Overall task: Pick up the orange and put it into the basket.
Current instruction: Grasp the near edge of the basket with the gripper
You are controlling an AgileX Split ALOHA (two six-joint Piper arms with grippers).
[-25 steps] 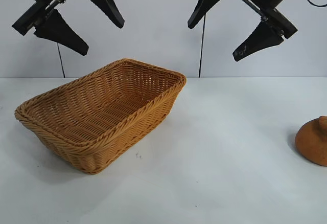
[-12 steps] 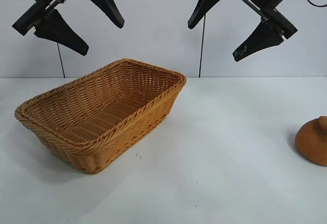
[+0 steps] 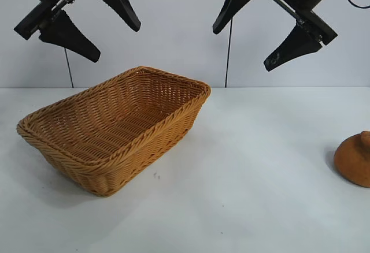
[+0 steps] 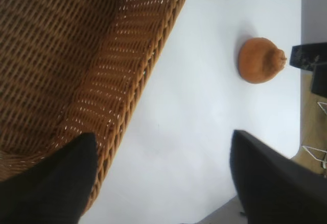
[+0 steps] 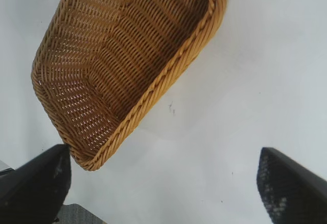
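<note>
The orange (image 3: 355,160), dull orange-brown with a knob on top, sits on the white table at the far right edge of the exterior view; it also shows in the left wrist view (image 4: 260,60). The wicker basket (image 3: 115,127) stands empty on the left half of the table, and shows in the left wrist view (image 4: 76,70) and the right wrist view (image 5: 127,60). My left gripper (image 3: 89,25) hangs open high above the basket. My right gripper (image 3: 254,33) hangs open high above the table's middle, well up and left of the orange.
The white table (image 3: 248,166) runs between basket and orange. A grey wall stands behind. My right gripper shows close beside the orange near the table's edge in the left wrist view.
The right gripper has shifted very slightly; the left gripper, the basket and the orange have not moved.
</note>
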